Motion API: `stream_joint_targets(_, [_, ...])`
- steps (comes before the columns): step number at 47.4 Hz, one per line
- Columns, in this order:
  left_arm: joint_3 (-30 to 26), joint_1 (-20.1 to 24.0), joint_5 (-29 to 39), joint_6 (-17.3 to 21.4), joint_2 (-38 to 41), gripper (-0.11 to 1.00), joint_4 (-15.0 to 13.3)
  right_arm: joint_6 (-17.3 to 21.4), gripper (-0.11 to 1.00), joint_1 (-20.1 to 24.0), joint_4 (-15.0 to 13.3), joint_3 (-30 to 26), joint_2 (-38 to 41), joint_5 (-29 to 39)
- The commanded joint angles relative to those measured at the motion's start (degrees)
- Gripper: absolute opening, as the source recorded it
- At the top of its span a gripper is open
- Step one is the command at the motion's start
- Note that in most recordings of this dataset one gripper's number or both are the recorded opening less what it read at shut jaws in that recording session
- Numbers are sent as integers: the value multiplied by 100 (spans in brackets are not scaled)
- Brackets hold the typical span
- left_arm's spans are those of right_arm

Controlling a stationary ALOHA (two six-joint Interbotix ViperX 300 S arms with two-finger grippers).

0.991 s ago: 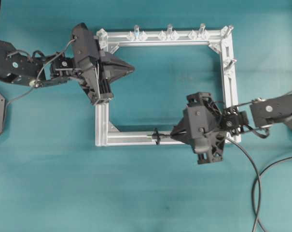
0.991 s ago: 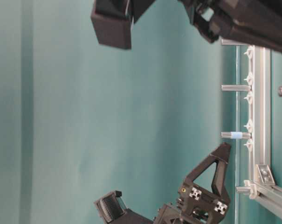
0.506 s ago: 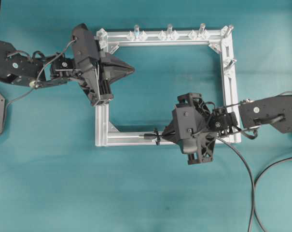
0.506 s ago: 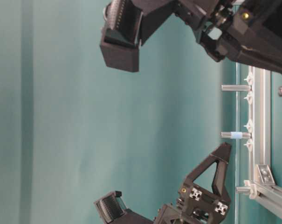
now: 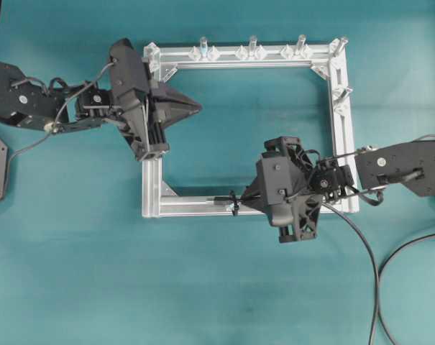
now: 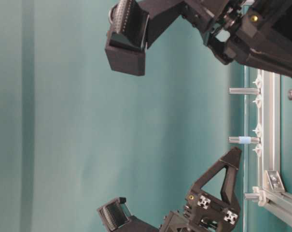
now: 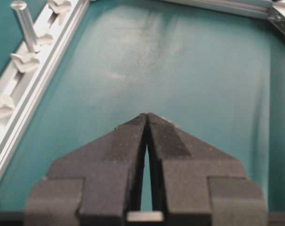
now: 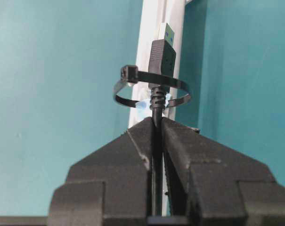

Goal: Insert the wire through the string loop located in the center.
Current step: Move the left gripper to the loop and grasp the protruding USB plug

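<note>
In the right wrist view the wire ends in a black plug with a metal tip. It runs through the string loop, a thin black ring standing on the silver frame bar; plug body and tip lie beyond the ring. My right gripper is shut on the wire just behind the ring. From overhead the right gripper sits over the frame's bottom bar, the string loop just to its left. My left gripper is shut on nothing and hovers inside the frame's upper left corner.
The rectangular silver frame lies on a teal table. Silver upright pegs line its top bar, with more on the right bar. The wire's slack trails off toward the lower right.
My right gripper has moved left along the bottom bar, carrying the plug through the string loop; its tip now sticks out on the loop's left. The left arm has barely shifted.
</note>
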Motion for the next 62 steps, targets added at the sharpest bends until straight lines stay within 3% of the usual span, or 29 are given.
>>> stream_joint_targets(1, [-176,-79,132,0,-141,0,18,-9,8,-26,-9,-123,-62,-53])
stream_joint_targets(18, [-413,-264,765,-35,-149,1,18,-9,8,-26,-9,-123,-62,-53])
stream_joint_targets(21, [-448,-299,949,-44,-149,12,26,-9,8,-26,-9,-132,-62,-53])
stream_joint_targets(30, [-554,-387,1731,9,-413,62,18,-9,8,-26,-9,-141,-62,-53])
stream_joint_targets(36, [-492,-413,2136,18,-809,85,18,-9,8,-26,-9,-141,-62,-53])
stream_joint_targets(48, [-501,-694,2637,-53,-1187,86,18,-9,8,-18,-9,-141,-62,-53])
stream_joint_targets(62, [-932,-1336,3076,-141,-800,86,0,-9,8,-26,-9,-141,-62,-62])
